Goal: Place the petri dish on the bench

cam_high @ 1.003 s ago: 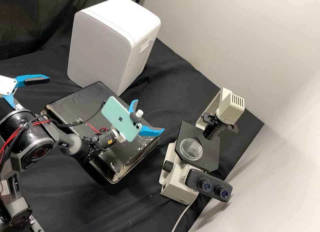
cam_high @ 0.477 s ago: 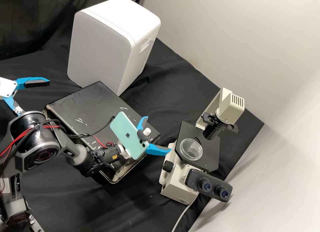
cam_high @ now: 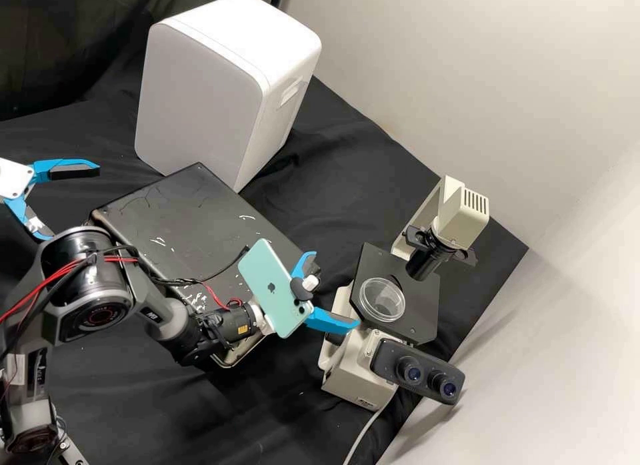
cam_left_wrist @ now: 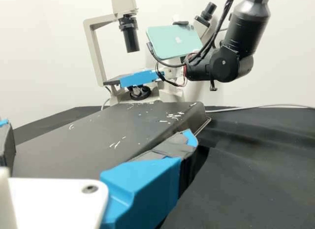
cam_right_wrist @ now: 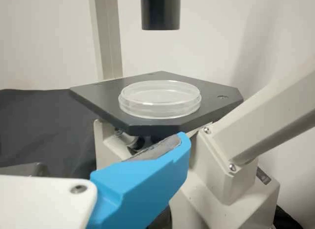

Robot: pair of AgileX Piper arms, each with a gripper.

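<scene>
On microscope stage [cam_high: 420, 313]: petri dish [cam_high: 382, 299]. R gripper [cam_high: 333, 290] just beside, wide open, empty; L gripper [cam_high: 70, 199] open, empty.

wall [cam_high: 467, 65]: plain off-white, right and rear | bench [cam_high: 360, 165]: black wrinkled cloth cover | backdrop [cam_high: 60, 38]: dark, far left

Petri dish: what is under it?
The petri dish lies flat on the microscope's black stage. The stage's middle, directly beneath the dish, cannot be made out.

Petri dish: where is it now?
Petri dish sits on the microscope stage, high view right of centre, below the lens barrel, just beyond the right gripper.
</scene>
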